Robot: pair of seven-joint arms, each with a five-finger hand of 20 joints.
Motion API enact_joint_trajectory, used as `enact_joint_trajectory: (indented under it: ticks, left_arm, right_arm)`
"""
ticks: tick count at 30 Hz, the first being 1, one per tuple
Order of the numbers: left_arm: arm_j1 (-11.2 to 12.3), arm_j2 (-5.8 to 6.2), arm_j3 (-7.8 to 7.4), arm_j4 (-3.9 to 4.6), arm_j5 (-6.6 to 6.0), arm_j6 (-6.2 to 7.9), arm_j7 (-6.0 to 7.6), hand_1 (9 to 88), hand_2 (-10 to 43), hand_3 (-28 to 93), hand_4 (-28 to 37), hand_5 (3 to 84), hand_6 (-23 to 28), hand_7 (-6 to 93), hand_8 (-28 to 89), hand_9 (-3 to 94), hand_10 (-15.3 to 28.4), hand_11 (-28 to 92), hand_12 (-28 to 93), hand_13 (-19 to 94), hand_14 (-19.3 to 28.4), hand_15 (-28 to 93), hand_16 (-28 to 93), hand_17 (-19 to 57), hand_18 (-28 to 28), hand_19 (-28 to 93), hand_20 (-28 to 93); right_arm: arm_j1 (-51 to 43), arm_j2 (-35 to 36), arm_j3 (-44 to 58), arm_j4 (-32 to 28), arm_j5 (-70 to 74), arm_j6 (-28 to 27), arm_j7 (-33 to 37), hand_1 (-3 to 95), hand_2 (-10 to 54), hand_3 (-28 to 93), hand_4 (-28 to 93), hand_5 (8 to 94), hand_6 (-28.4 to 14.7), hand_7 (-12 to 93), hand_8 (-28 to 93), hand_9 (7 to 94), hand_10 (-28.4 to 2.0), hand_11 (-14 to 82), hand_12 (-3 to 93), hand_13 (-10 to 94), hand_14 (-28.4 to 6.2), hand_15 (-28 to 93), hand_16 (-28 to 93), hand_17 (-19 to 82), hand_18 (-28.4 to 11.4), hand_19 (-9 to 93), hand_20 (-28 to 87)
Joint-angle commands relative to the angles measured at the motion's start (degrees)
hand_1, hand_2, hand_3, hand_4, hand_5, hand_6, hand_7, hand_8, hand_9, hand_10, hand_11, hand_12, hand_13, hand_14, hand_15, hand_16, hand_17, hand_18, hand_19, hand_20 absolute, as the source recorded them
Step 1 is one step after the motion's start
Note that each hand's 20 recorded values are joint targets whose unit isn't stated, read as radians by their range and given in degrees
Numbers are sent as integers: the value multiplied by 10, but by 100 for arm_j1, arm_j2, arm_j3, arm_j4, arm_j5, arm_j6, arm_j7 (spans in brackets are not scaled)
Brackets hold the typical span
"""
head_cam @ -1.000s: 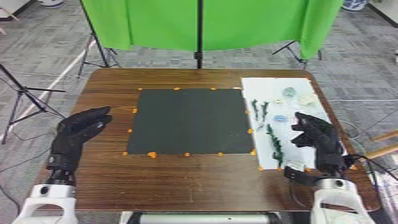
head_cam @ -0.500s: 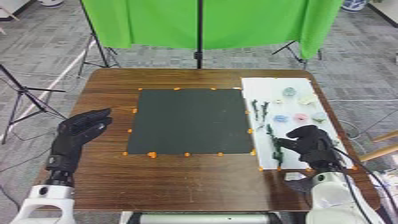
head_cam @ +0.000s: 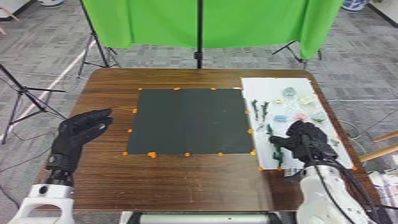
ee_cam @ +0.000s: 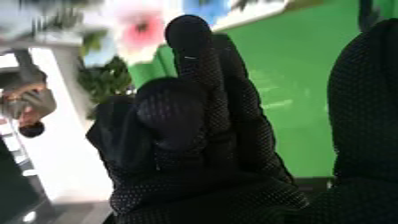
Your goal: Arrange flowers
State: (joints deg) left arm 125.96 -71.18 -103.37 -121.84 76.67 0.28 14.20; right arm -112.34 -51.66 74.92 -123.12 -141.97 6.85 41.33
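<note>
My right hand (head_cam: 307,139) has edged forward over the board (head_cam: 265,86), fingers loosely open, so I judge a pick is near. The head view sets the pink flower (head_cam: 300,117) just beyond them, on the board; the wrist view adds its dark centre, contact uncertain

Left hand (head_cam: 82,127) angles inward, fingers (head_cam: 99,114) relaxed; right hand (head_cam: 306,137) points forward, its arm (head_cam: 326,192) slanting inward; its thumb (ee_cam: 366,95) stands apart from the fingers (ee_cam: 213,90).

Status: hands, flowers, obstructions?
Left robot hand open beside dark mat. Right robot hand open over white board, partly covering long green stem. Flower heads beyond it.
</note>
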Motion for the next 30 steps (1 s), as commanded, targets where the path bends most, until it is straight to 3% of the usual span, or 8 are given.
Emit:
enact_joint_trajectory:
  ticks: [1, 12, 21, 22, 24, 25, 27, 30]
  left_arm:
    - [104, 8, 10, -6, 48, -77, -96, 353, -91, 626, -129, 537, 39, 178, -58, 517, 137, 242, 144, 405, 183, 240, 15, 88, 130, 84, 213]
    - [114, 26, 3, -33, 63, -141, -189, 353, -92, 626, -128, 535, 39, 177, -58, 514, 138, 239, 143, 402, 184, 239, 15, 86, 131, 82, 211]
    - [103, 43, 1, -38, 66, -180, -237, 353, -91, 624, -129, 533, 40, 174, -57, 513, 138, 239, 144, 400, 183, 237, 17, 85, 132, 81, 209]
    - [100, 40, 1, -34, 67, -183, -234, 353, -91, 624, -129, 534, 40, 173, -57, 513, 137, 239, 144, 399, 183, 237, 17, 84, 132, 81, 209]
    - [91, 52, 10, -26, 50, -177, -253, 353, -91, 625, -128, 533, 40, 173, -57, 512, 137, 239, 144, 399, 183, 237, 17, 84, 132, 81, 209]
    - [99, 53, 4, -28, 53, -180, -253, 353, -91, 624, -128, 533, 41, 172, -57, 512, 138, 239, 144, 399, 183, 237, 17, 84, 132, 81, 209]
    - [140, 47, -17, -40, 42, -180, -241, 352, -91, 624, -128, 533, 41, 172, -56, 512, 137, 239, 144, 398, 184, 236, 17, 83, 132, 81, 209]
    - [102, 75, -13, -17, 36, -203, -264, 352, -91, 624, -128, 532, 41, 171, -56, 511, 138, 238, 144, 398, 184, 236, 17, 82, 133, 80, 208]
  right_arm:
    - [375, 214, -199, 232, -18, -322, 275, 352, -95, 604, -282, 708, -76, 173, -43, 761, -166, 286, 269, 811, -55, 668, 356, 572, -169, 932, 584]
    - [657, 387, -593, 300, 276, -990, 473, 374, -95, 611, -273, 724, -83, 198, -34, 788, -170, 305, 285, 867, -37, 621, 376, 629, -130, 932, 557]
    - [805, 439, -910, 427, 393, -1155, 504, 434, -95, 598, -236, 774, -55, 301, 17, 833, -153, 426, 339, 923, -19, 613, 387, 696, -108, 932, 554]
    - [820, 439, -961, 465, 385, -1059, 507, 495, -95, 501, -176, 781, -47, 302, 125, 840, -149, 437, 344, 930, -15, 619, 383, 703, -107, 932, 558]
    - [798, 415, -928, 469, 435, -1015, 468, 711, -95, -14, 172, 788, -38, 308, 207, 849, -145, 447, 346, 935, -10, 630, 372, 713, -106, 932, 565]
    - [769, 407, -887, 467, 503, -1026, 456, 779, -95, -151, 281, 792, -34, 312, 230, 853, -142, 452, 347, 936, -7, 639, 362, 719, -105, 932, 566]
    - [750, 400, -838, 458, 549, -1034, 426, 854, -95, -260, 429, 804, -25, 325, 247, 868, -135, 460, 349, 937, 1, 666, 331, 734, -106, 932, 570]
    - [691, 404, -750, 383, 695, -1003, 432, 872, -95, -282, 481, 810, -22, 329, 250, 874, -132, 464, 348, 937, 3, 675, 321, 742, -105, 932, 570]
